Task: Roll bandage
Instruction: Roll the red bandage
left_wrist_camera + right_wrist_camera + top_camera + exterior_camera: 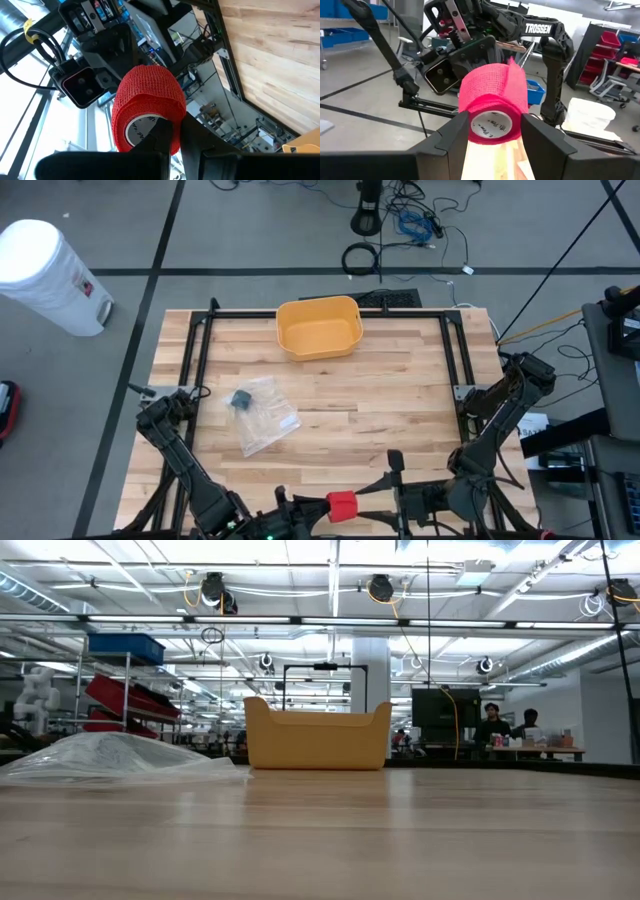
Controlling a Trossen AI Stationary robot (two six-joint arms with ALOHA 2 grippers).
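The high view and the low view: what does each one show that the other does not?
Only the high view shows the two arms at the near edge of the table, with the left gripper and the right gripper meeting at a red bandage roll. It also shows a white bin on the floor.

Only the low view shows the room behind: shelves with a blue tray, ceiling lights, and a person at a far desk.

Both show the yellow basket and the plastic bag on the wooden table.
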